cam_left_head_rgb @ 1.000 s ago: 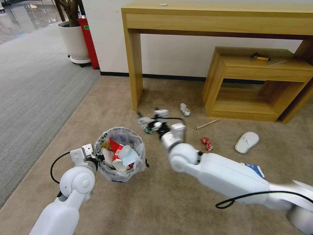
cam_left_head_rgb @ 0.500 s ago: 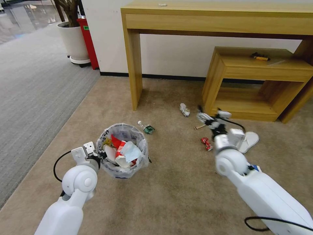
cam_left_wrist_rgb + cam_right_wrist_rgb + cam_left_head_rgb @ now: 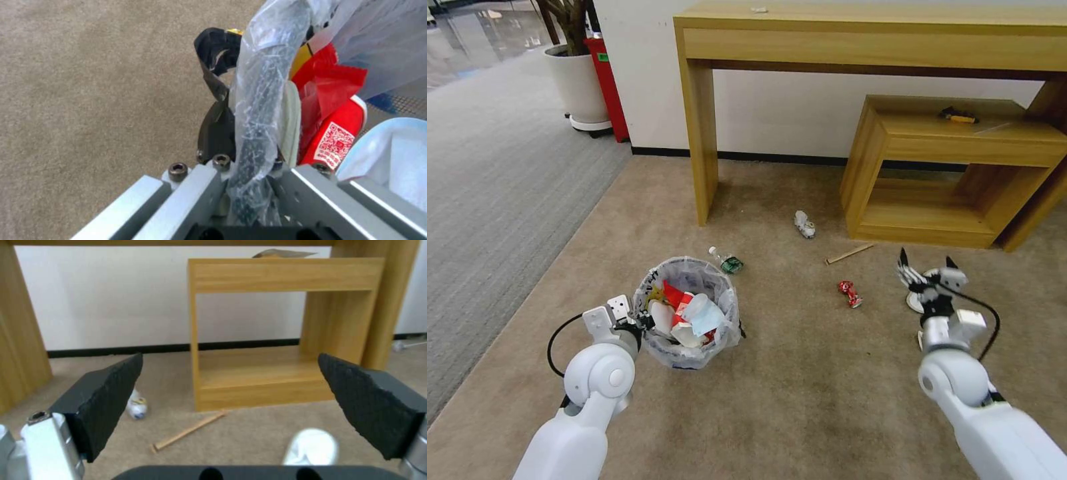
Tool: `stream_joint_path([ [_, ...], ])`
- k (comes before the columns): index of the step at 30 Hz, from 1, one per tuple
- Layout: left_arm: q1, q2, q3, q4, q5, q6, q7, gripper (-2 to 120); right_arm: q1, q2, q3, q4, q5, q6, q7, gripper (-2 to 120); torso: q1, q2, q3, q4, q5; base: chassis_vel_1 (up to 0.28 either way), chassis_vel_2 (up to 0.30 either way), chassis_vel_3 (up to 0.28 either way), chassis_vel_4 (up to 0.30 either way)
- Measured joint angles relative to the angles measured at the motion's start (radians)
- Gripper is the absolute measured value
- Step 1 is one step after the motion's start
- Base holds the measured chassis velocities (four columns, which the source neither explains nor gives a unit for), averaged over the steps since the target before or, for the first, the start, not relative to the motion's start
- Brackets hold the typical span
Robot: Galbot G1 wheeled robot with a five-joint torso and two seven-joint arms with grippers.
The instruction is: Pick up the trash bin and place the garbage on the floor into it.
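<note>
Clamping the bag-lined rim of the trash bin (image 3: 688, 313), the left gripper (image 3: 639, 323) holds it at near left on the floor (image 3: 787, 387). The right gripper (image 3: 926, 265) hangs wide open and empty above the white slipper (image 3: 311, 446), with the red wrapper (image 3: 850, 293) left of it.

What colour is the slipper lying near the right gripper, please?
White; the slipper shows best in the right wrist view, just beyond the open right gripper.
</note>
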State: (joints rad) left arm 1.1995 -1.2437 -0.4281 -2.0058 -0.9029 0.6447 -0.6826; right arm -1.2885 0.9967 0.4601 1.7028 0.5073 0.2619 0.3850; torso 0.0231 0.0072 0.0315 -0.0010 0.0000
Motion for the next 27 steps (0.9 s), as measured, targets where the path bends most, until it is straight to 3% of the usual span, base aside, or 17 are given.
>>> stream_joint_path([
  [17,0.055,-0.005,-0.022,-0.027,0.023,-0.007,0.035,0,-0.168,0.174,0.087,-0.028,-0.168,0.110,-0.032,100,0.000,0.000,0.000,0.0003,-0.0003,0.000,0.000,0.000,0.000],
  [27,0.054,-0.002,-0.019,-0.023,0.024,-0.011,0.041,0,-0.239,0.216,0.134,-0.083,-0.220,0.178,-0.046,100,0.000,0.000,0.000,0.0000,-0.0003,0.000,0.000,0.000,0.000],
])
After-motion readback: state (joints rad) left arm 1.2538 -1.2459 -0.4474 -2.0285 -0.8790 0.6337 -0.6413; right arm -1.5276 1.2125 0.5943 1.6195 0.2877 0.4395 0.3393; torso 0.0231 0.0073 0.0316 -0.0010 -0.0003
